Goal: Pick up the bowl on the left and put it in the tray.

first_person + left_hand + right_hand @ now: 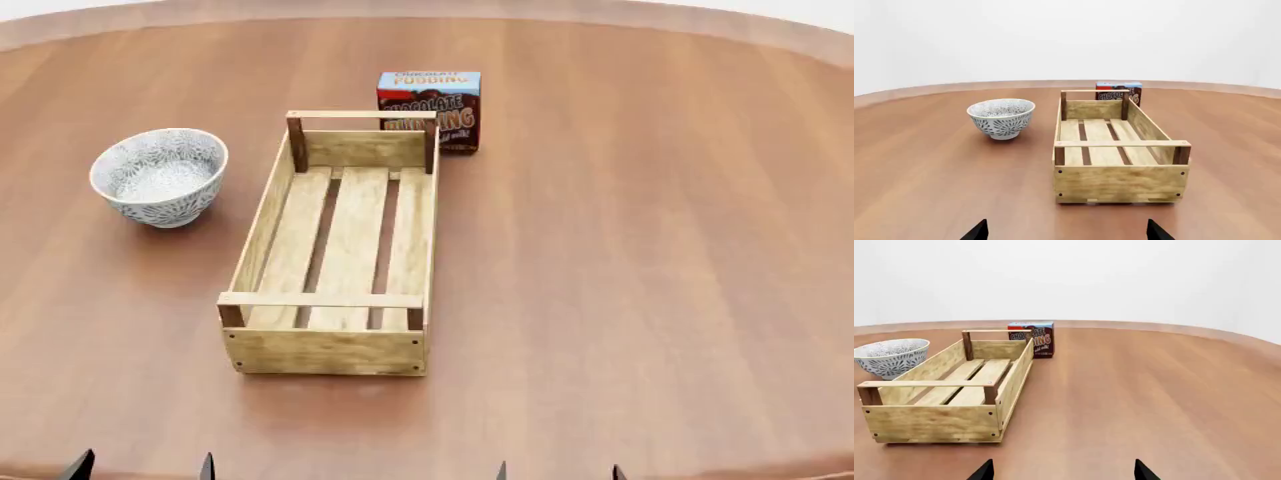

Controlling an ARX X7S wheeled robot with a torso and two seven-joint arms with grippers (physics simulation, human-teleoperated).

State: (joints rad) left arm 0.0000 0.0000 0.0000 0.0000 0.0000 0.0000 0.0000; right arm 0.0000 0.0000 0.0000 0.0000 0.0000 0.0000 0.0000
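Two grippers barely show, only dark fingertips poking in at the bottom edge of the head view: left gripper (pixel 140 467) at lower left, right gripper (pixel 558 471) lower centre-right, each pair of tips set well apart, so both claws look wide and hold nothing. Same in the wrist views, left gripper (pixel 1066 231) and right gripper (pixel 1062 470) show as two spread black tips with bare table (pixel 667 280) between them. Next up from the tips, the tray (pixel 330 350) sits left of centre in the head view, long axis running away from the robot, slatted bottom showing, a crossbar at the near end and another at the far end, nothing inside it. Bowl (pixel 159 177) is at the upper left of the head view, upright on the table, beside the tray's far half on its left, close but not touching. In the left wrist view the bowl (pixel 1001 118) is left of the tray (pixel 1119 182). Farthest, a pudding box (pixel 430 108) stands upright just behind the tray's far right corner, top centre of frame.
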